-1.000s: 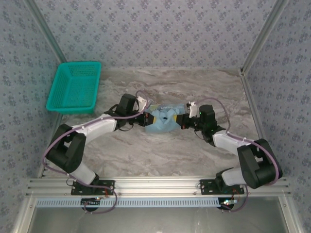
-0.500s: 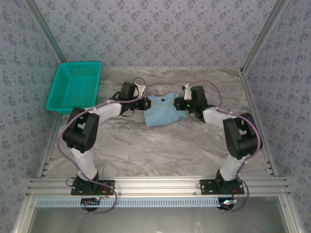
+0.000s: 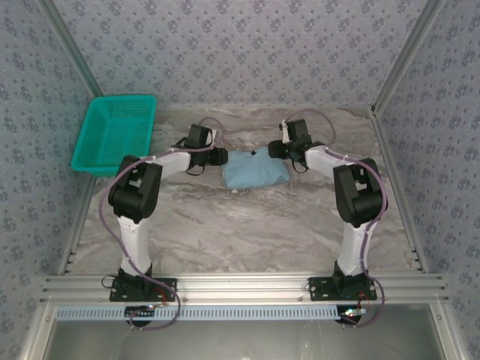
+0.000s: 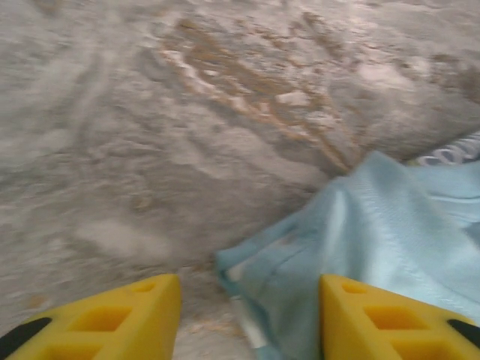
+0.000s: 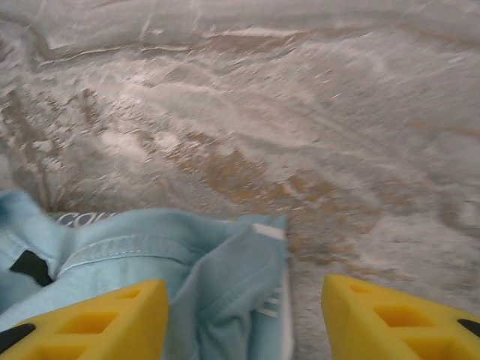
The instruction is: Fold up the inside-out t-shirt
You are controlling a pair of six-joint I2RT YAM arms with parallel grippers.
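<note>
The inside-out t-shirt, a sky-blue soft cotton one with printed lettering, lies bunched into a compact, roughly rectangular bundle on the far middle of the grey marble-patterned table, between my two grippers. My left gripper sits just beside its left edge. In the left wrist view, its yellow fingers are spread, and a stitched hem of the shirt lies on the table below the gap, not pinched. My right gripper sits at the shirt's far right corner, also spread. The right wrist view shows its fingers apart above a rumpled corner of cloth, holding nothing.

I judge a fold has been laid down and the bundle is close to finished, though the edges look loose and uneven. The next move calls for lifting both grippers straight clear so no finger snags a hem, then checking whether the corners need tidying or one more fold.

The teal plastic mesh basket stands at the far left, well apart from the shirt, and I see nothing inside it.
</note>
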